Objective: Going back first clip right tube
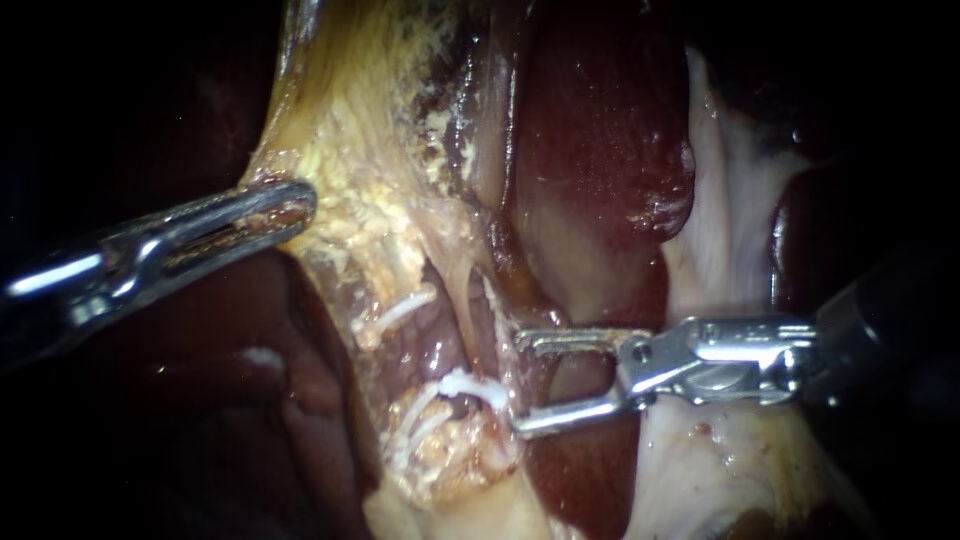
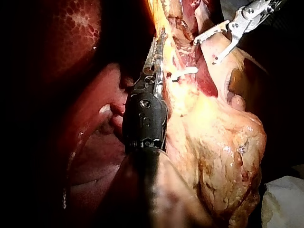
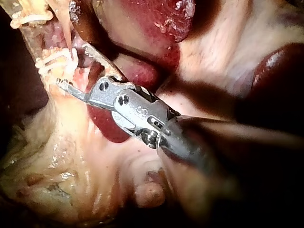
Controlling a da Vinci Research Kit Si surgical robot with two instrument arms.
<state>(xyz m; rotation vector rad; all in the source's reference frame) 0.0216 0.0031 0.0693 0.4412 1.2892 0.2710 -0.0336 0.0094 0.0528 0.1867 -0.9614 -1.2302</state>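
Endoscope view: right instrument end effector gapes wide, empty, beside white clip, long axis crosswise. Left instrument apparently clamps yellow tissue.

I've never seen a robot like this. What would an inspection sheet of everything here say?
Surface: dark red liver, with yellowish tissue stretched beside it.
Job's things: at least three white clips, apparently on tubes: upper clip, lower clips.
Clutter: nothing seen.
Claws: left instrument, claw shut on the yellowish tissue; right instrument, claw open and empty, tips beside the lower clips.
Cables: nothing seen.
Surroundings: dark; white cloth beyond the tissue.
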